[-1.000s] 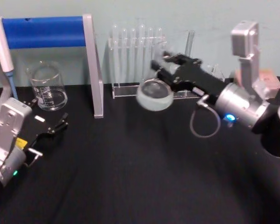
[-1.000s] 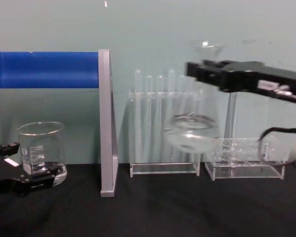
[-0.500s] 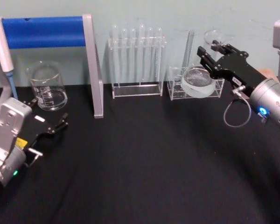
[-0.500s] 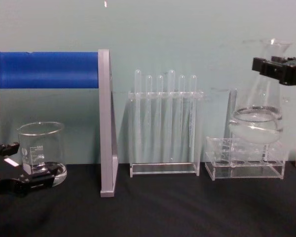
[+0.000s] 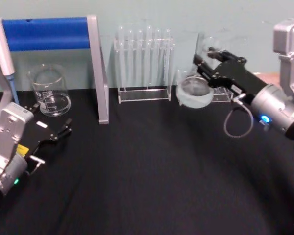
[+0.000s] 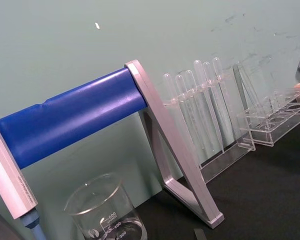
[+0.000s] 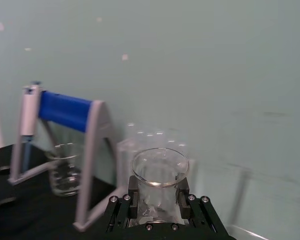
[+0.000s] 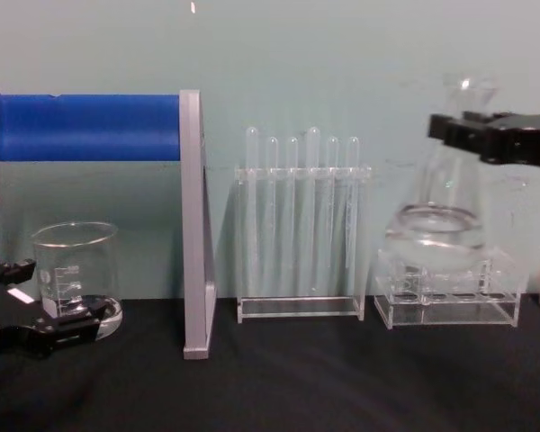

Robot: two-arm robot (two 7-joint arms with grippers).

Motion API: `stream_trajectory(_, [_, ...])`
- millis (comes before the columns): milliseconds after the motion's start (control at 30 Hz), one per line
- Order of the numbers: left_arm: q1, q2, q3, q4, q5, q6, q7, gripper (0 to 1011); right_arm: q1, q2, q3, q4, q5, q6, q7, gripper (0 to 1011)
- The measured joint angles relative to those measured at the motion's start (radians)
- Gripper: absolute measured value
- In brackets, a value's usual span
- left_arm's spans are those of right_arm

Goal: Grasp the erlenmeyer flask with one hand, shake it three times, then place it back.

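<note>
Right gripper (image 5: 209,55), jaws clamped across the narrow neck of the erlenmeyer flask (image 5: 195,93), holds it lifted clear of the worktop (image 5: 152,166) near the back edge, towards the right corner, just before a low clear rack (image 8: 486,306). Glass is stiff, brittle and slick, and the liquid weights the wide base; the neck below the flared rim is judged the safest hold. Left gripper (image 5: 61,132), jaws apart, is parked near the left edge.
</note>
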State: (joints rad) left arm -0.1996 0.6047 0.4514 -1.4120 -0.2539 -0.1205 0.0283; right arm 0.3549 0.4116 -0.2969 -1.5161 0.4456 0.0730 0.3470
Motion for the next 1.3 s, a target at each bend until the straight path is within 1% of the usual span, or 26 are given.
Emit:
stream_trajectory(67, [0.0,0.0,0.0,0.0,0.0,0.0,0.0,1001,0.009,-0.008,-0.019,0.006,0.001,0.004,0.029,449])
stream_trajectory(100, [0.0,0.0,0.0,0.0,0.0,0.0,0.0,1001,0.016,-0.014,-0.036,0.009,0.003,0.006,0.051,449])
stream_trajectory(200, [0.0,0.0,0.0,0.0,0.0,0.0,0.0,1001,0.027,-0.021,-0.064,0.014,0.009,0.008,0.087,449])
stream_trajectory(233, [0.0,0.0,0.0,0.0,0.0,0.0,0.0,1001,0.036,-0.025,-0.086,0.018,0.013,0.009,0.113,449])
stream_trajectory(267, [0.0,0.0,0.0,0.0,0.0,0.0,0.0,1001,0.04,-0.027,-0.096,0.019,0.016,0.009,0.126,449])
stream_trajectory(300, [0.0,0.0,0.0,0.0,0.0,0.0,0.0,1001,0.048,-0.031,-0.115,0.022,0.021,0.01,0.148,449])
stream_trajectory(400, [0.0,0.0,0.0,0.0,0.0,0.0,0.0,1001,0.062,-0.036,-0.147,0.027,0.029,0.01,0.185,449])
stream_trajectory(433, [0.0,0.0,0.0,0.0,0.0,0.0,0.0,1001,0.069,-0.039,-0.166,0.03,0.034,0.009,0.21,449])
stream_trajectory(500, [0.0,0.0,0.0,0.0,0.0,0.0,0.0,1001,0.076,-0.041,-0.181,0.032,0.038,0.008,0.228,449])
stream_trajectory(533, [0.0,0.0,0.0,0.0,0.0,0.0,0.0,1001,0.082,-0.044,-0.197,0.033,0.043,0.007,0.245,449])
stream_trajectory(667, [0.0,0.0,0.0,0.0,0.0,0.0,0.0,1001,0.095,-0.046,-0.229,0.034,0.054,0.003,0.279,449])
stream_trajectory(767, [0.0,0.0,0.0,0.0,0.0,0.0,0.0,1001,0.102,-0.046,-0.245,0.034,0.062,0.0,0.294,449])
stream_trajectory(800, [0.0,0.0,0.0,0.0,0.0,0.0,0.0,1001,0.102,-0.046,-0.245,0.034,0.062,0.0,0.294,449])
stream_trajectory(833, [0.0,0.0,0.0,0.0,0.0,0.0,0.0,1001,0.106,-0.045,-0.254,0.035,0.066,-0.002,0.299,449])
stream_trajectory(967, [0.0,0.0,0.0,0.0,0.0,0.0,0.0,1001,0.113,-0.043,-0.265,0.037,0.074,-0.008,0.3,449])
stream_trajectory(1133, [0.0,0.0,0.0,0.0,0.0,0.0,0.0,1001,0.117,-0.036,-0.272,0.039,0.082,-0.014,0.297,449])
stream_trajectory(1300, [0.0,0.0,0.0,0.0,0.0,0.0,0.0,1001,0.117,-0.023,-0.273,0.037,0.089,-0.02,0.275,449])
